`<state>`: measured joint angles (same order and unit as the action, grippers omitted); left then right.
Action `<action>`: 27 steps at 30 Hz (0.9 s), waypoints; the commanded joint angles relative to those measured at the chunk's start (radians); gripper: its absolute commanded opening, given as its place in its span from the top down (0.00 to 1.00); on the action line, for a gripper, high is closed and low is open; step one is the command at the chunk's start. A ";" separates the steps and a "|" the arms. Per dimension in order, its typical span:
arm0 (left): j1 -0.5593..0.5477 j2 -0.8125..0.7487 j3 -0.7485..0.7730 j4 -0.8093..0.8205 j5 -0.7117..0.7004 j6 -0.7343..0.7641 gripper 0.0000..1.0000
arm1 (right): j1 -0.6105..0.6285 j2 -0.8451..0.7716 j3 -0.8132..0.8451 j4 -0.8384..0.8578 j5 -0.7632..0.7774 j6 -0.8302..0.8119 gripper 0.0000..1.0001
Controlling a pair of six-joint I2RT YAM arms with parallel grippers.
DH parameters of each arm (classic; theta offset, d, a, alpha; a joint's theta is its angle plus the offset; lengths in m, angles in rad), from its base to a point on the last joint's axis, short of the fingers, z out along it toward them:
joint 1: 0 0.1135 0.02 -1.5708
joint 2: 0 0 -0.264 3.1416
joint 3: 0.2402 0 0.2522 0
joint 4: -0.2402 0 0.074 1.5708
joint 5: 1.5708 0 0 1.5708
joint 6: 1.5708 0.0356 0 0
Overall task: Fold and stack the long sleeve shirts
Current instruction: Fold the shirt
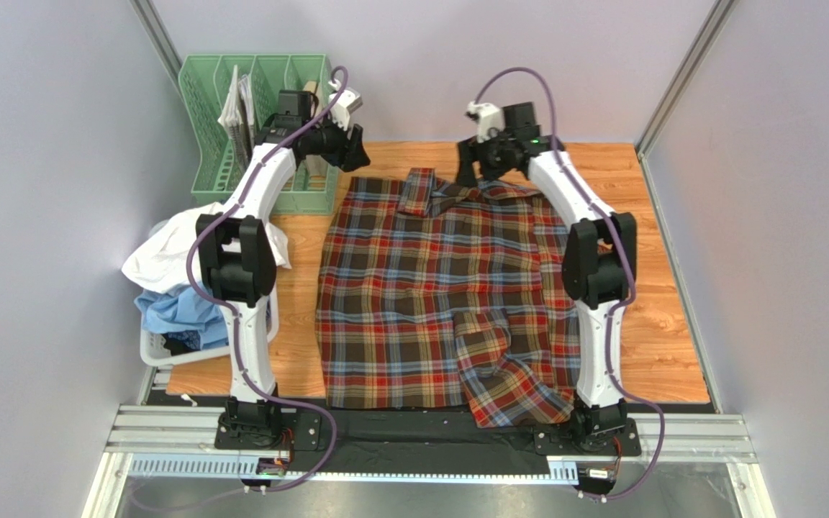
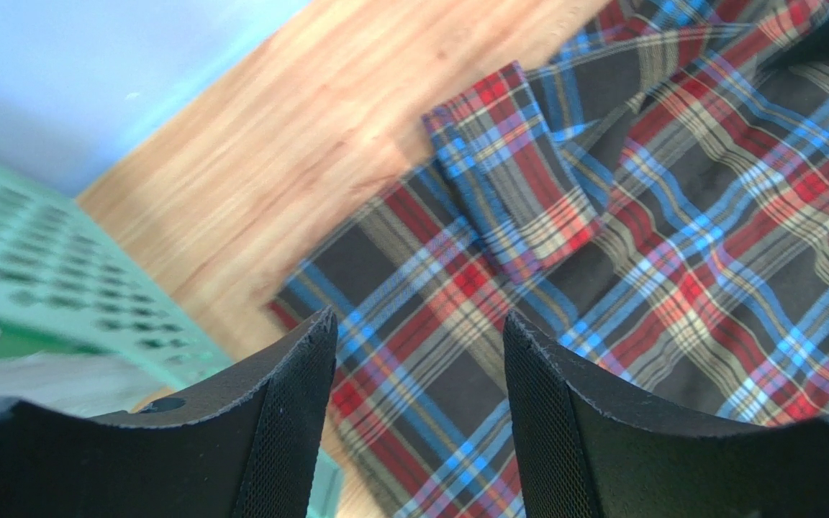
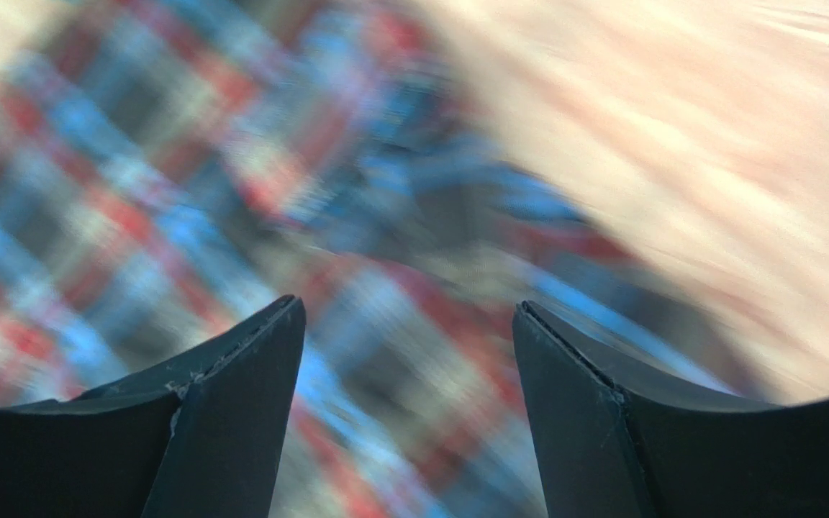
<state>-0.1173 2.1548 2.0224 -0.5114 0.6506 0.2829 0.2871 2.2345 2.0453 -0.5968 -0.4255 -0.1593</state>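
Both open and empty, my left gripper (image 2: 419, 329) and right gripper (image 3: 408, 318) above the tartan shirt's (image 1: 430, 291) far edge, wood table (image 1: 668, 324), grey walls (image 1: 40, 162), green rack (image 1: 208, 108) far left, tartan shirt spread mid-table, near-right corner rumpled, white shirt (image 1: 165, 254) and blue shirt (image 1: 176, 313) heaped at the left edge.

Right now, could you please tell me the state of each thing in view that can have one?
tartan shirt: spread open on the table, not folded, one sleeve lying across its near right part.
white shirt: crumpled in a heap left of the table, unfolded.
light blue shirt: crumpled beneath the white shirt.
left gripper: open, empty, above the tartan shirt's far left corner.
right gripper: open, empty, above the tartan shirt; view blurred.
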 commanded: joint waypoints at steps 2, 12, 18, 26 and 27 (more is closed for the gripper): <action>-0.061 0.031 -0.005 -0.015 0.017 -0.014 0.37 | -0.109 -0.067 0.029 -0.084 -0.024 -0.238 0.25; -0.173 0.160 0.067 -0.003 -0.140 -0.158 0.22 | -0.071 0.033 0.059 -0.144 0.097 -0.471 0.23; -0.206 0.240 0.121 0.011 -0.187 -0.200 0.22 | -0.085 -0.002 -0.046 -0.117 0.140 -0.554 0.22; -0.231 0.304 0.196 -0.006 -0.233 -0.214 0.26 | -0.141 -0.001 -0.069 -0.107 0.143 -0.605 0.21; -0.231 0.307 0.196 0.002 -0.227 -0.214 0.28 | -0.146 0.002 -0.071 -0.104 0.148 -0.606 0.21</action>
<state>-0.3389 2.4592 2.1639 -0.5331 0.4240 0.0948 0.1585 2.2539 1.9766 -0.7307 -0.2924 -0.7109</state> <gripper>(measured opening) 0.747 0.790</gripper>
